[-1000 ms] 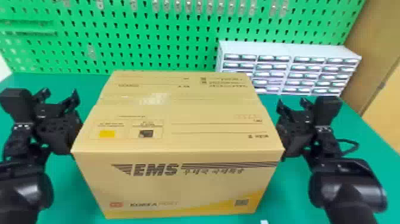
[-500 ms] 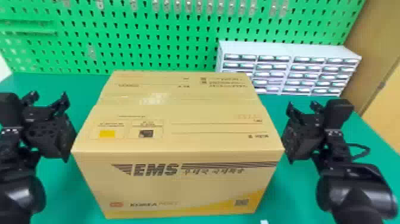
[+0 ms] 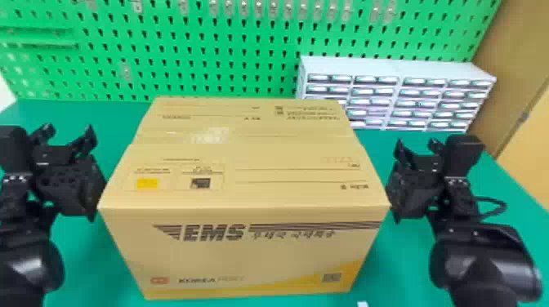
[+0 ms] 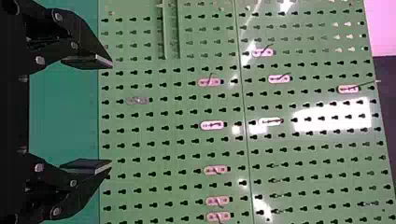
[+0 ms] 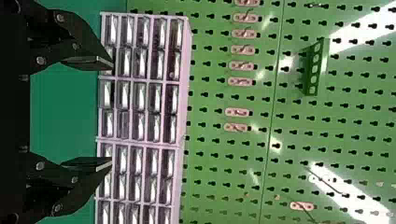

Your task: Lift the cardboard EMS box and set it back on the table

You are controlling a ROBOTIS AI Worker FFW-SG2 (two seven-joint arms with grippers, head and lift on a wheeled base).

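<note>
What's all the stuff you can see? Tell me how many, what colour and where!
EMS box: one, tan, on the table
Table: one, green, under the box
Drawer unit: one, whitish, back right of the table
Pegboard: green, behind the table
Hooks: many, pale, on the pegboard
White bit: one, in front of the box
Panelling: brown, far right
Left claw: one, black, open, left of the box
Right claw: one, black, open, right of the box
</note>
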